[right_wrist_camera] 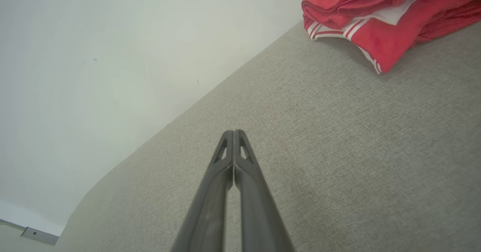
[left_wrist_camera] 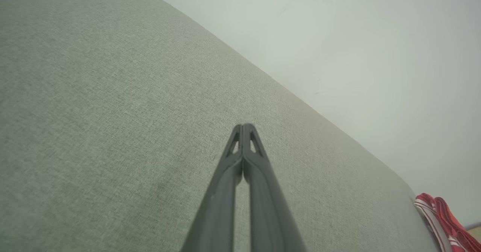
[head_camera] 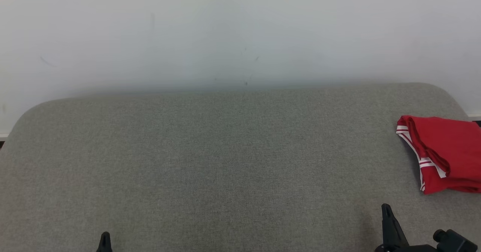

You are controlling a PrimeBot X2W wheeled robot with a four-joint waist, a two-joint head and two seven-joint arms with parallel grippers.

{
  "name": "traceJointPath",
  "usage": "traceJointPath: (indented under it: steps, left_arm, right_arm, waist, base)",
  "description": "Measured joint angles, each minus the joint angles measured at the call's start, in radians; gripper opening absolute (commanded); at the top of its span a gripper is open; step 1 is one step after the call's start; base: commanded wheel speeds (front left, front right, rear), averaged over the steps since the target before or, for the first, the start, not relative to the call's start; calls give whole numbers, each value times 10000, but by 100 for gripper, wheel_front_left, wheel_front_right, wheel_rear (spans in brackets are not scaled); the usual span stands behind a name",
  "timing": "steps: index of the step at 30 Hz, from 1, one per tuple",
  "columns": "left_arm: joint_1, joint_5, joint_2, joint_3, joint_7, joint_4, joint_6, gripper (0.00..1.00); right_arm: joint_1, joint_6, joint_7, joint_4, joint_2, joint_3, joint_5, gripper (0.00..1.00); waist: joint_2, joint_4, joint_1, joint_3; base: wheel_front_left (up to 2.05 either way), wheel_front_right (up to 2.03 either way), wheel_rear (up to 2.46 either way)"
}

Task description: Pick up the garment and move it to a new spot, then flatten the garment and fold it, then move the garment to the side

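garment (head_camera: 441,152) is seen folded, red with white-striped trim, at the right end of the grey surface (head_camera: 225,161), near its rounded far corner. left end effector (left_wrist_camera: 244,126) and right end effector (right_wrist_camera: 233,131) are both closed on nothing, over bare fabric, well apart from the garment. it is judged soft, light and limp; layers may slip apart, so all should be pinched together at the thick folded edge. wide open room is left across middle and left; wall just behind

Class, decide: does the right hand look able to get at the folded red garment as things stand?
Probably yes: the right hand, shut, sits near the garment, with bare grey surface between them.
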Motion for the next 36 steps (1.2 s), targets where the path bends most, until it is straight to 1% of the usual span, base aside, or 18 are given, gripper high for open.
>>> traceJointPath:
  steps: [18,36]
  left_arm:
    - [-487,-2405,2,86,621,82,-2,0]
    - [-929,-4410,6,148,1139,157,-8,0]
  right_arm:
    - [-378,0,585,-15,-2,4,2516,0]
    - [-711,0,1060,-29,-4,10,4594,0]
  waist:
    - [0,-8,0,97]
    - [0,-15,0,195]
  base:
    - [0,0,0]
    - [0,0,0]
